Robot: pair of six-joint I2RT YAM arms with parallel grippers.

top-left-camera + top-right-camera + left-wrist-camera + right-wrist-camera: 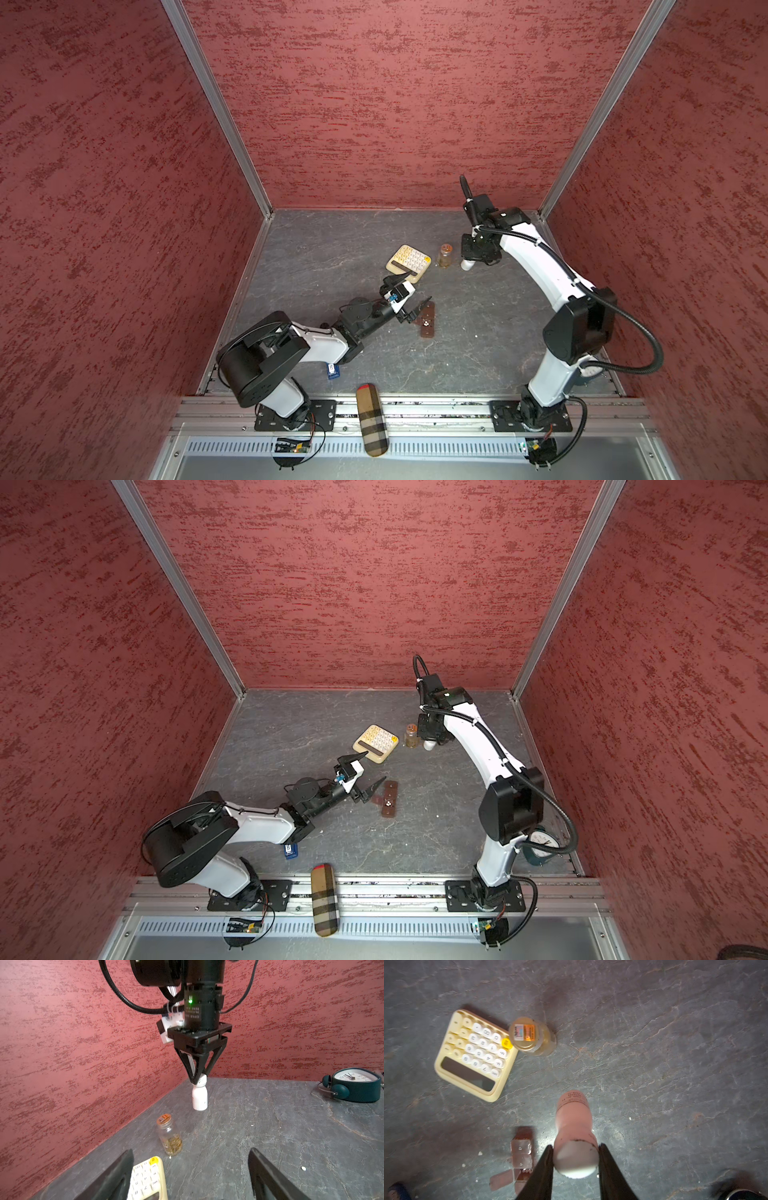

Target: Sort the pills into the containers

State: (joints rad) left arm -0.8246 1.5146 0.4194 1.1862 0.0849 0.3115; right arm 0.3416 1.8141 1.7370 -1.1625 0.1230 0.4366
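Two arms work over a grey surface (332,257), and the left is plainly the nearer to the job. The left fingers (419,307) stand wide apart and empty: a cream calculator (409,257), its digits and MRC key legible, lies by one tip, and the containers (429,332), a dark brown strip box, lie just beside the other, long axis slanting across the line the fingers point along. One lid hangs open toward those fingers. The right fingers (544,1174), well apart from the box, grip a white bottle (199,1097) by its cap; its printed code is too blurred to read. An amber bottle (169,1136), cap sticker unreadable, stands between the two pairs. White pills (387,802) sit in the open compartment, and a loose pill (303,1168) lies ahead of the left fingers, though their next pick is probably the white bottle
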